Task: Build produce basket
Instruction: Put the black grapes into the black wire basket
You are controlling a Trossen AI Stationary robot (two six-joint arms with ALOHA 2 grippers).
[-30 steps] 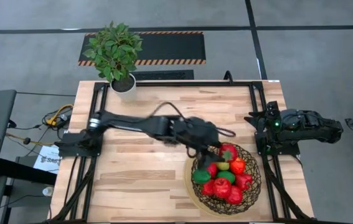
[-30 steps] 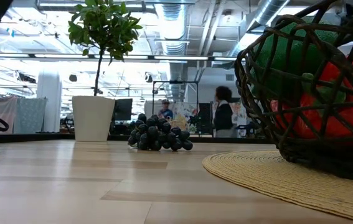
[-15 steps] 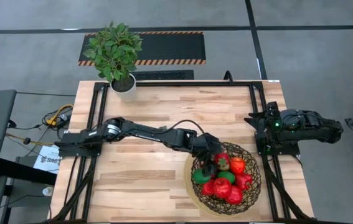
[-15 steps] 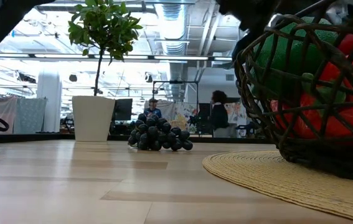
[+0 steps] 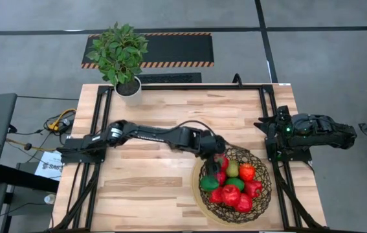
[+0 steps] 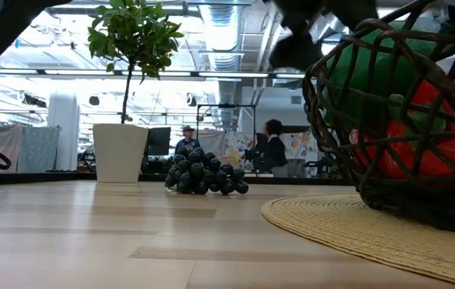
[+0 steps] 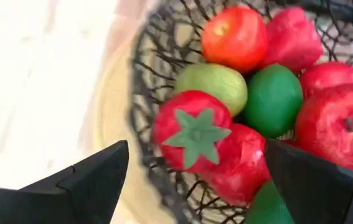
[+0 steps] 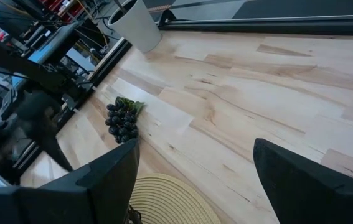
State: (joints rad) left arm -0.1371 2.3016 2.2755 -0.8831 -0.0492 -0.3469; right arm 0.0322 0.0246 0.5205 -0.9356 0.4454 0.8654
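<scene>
the basket [image 5: 261,197] sits at the table's five o'clock corner on a pale woven mat [image 6: 347,225], heaped with red, green and orange produce [image 5: 235,184]. the left gripper [image 5: 217,162] hovers over the basket's ten o'clock rim, its fingers spread wide with nothing between them; its wrist view looks down past them onto a red tomato-like piece with a green star top [image 7: 192,129], a green pear [image 7: 213,84], a lime [image 7: 274,99] and red apples [image 7: 338,127] inside the dark mesh. the left arm [image 5: 151,134] stretches across the table's middle from its base at nine o'clock. under it, a bunch of dark grapes [image 8: 121,121] lies loose on the bare wood, apart from the basket; the high view hides it beneath the arm, while the low view shows it [image 6: 203,172] just beside the white plant pot [image 6: 119,152]. the potted plant [image 5: 122,55] stands at the eleven o'clock corner. the right gripper [image 8: 195,186] waits folded at three o'clock, fingers parted and empty. two people [image 6: 271,148] show far off behind the table.
</scene>
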